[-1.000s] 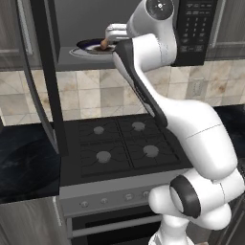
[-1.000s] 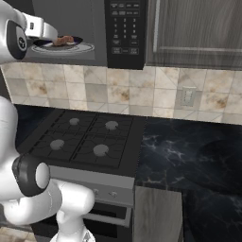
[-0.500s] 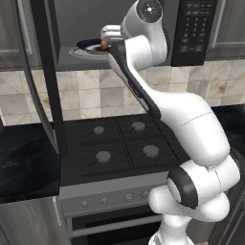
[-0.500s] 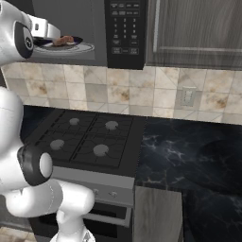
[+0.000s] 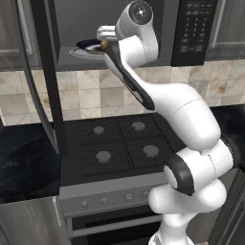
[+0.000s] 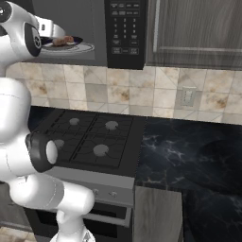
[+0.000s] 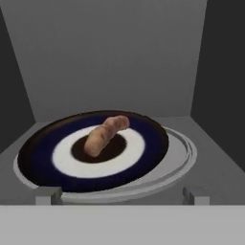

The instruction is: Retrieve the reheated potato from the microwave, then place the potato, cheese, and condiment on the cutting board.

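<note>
Inside the microwave (image 6: pixel 125 33), w/ its door open, the potato (image 7: pixel 104 134) lies in the middle of a dark-rimmed plate (image 7: pixel 43 153). Pincer (image 7: pixel 122 195) sits just in front of the plate, released, grasping nothing.

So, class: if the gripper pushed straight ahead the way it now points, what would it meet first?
Most likely the potato, lying on the dark-rimmed plate inside the microwave. The open gripper points at it, though it might meet the plate's near rim first; depth is unclear.

White jointed arm (image 5: pixel 177 110): raised high, reaching up and forward. Two-finger gripper (image 7: pixel 122 195): held level, jaws spread wide, empty, grey fingertips (image 7: pixel 49 194) low in hand view.
</note>
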Tool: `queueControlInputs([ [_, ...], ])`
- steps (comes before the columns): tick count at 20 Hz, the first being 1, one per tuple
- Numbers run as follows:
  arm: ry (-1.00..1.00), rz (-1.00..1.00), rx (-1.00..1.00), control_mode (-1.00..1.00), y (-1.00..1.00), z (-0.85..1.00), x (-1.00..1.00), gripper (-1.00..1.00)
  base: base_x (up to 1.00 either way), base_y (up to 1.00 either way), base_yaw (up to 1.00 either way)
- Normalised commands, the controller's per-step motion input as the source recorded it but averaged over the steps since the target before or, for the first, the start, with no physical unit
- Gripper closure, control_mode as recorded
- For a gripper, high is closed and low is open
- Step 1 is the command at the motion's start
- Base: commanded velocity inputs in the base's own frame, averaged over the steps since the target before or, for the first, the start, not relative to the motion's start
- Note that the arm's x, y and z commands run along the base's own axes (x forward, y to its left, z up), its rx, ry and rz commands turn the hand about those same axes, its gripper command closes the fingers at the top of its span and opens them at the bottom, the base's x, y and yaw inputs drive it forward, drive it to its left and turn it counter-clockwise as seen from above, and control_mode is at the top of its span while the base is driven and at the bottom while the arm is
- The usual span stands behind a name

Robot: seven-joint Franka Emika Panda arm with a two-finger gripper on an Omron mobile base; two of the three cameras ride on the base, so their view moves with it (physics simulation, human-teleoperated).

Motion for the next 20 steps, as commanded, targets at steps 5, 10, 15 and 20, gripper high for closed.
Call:
queueControlInputs([
  [5,0.02,0.0,0.0,-1.0,0.07,0.0,0.38,-1.0,0.0,0.0,0.0],
  [10,0.07,0.0,0.0,-1.0,0.07,0.0,0.38,-1.0,0.0,0.0,0.0],
  [15,0.11,0.0,0.0,-1.0,0.1,0.0,0.42,-1.0,0.0,0.0,0.0],
  [20,0.16,0.0,0.0,-1.0,0.1,0.0,0.34,-1.0,0.0,0.0,0.0],
])
